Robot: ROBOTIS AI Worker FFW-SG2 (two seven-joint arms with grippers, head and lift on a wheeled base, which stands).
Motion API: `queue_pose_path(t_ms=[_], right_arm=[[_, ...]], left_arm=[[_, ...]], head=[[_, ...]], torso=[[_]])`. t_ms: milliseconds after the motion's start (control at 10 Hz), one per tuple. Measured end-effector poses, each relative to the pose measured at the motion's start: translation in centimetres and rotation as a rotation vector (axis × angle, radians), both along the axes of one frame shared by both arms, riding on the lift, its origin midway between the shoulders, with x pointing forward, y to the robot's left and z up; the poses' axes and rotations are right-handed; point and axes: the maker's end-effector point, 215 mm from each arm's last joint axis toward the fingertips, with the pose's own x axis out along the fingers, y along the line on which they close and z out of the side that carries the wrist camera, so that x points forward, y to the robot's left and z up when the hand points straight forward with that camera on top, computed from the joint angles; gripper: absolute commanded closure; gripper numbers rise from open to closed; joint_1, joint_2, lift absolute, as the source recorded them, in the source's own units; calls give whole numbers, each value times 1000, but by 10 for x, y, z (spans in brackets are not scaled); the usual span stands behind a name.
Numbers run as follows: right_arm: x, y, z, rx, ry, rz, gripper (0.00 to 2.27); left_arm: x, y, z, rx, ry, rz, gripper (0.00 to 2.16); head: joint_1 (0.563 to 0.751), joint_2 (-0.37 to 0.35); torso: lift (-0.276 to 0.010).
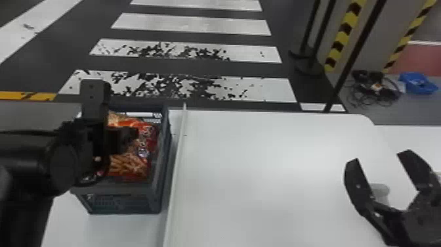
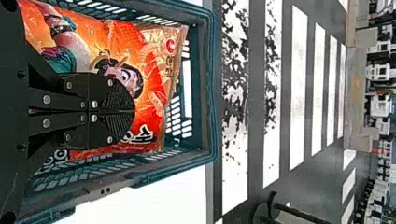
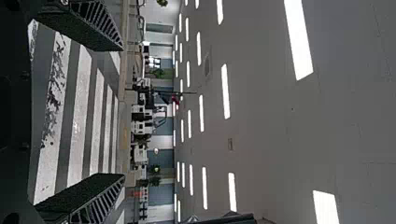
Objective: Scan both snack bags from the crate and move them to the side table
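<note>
White table [image 1: 272, 170] is overhung by the spread right claw [image 1: 379, 157], snack bag [image 1: 131, 167] in the crate [image 1: 123, 202] kinda covered by left claw [image 1: 131, 134], pressed together

No text is legible; the orange snack bag [image 2: 152, 70] in the crate [image 2: 212, 93] bears partly hidden white lettering [image 2: 144, 135] and a small round red emblem [image 2: 171, 45].

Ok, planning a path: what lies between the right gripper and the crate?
Beside the crate, a thin white ridge, then white tabletop, in the head view.
</note>
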Motion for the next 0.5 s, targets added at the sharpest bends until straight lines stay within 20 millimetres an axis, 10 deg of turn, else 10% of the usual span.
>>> queue_pose_path(t_ms=[500], right_arm=[[3,-1,-2,-1,1,-1,16]], left_arm=[[-3,-7,37,68,-65,0,2057]], head=[[695,-68]], torso=[[-95]])
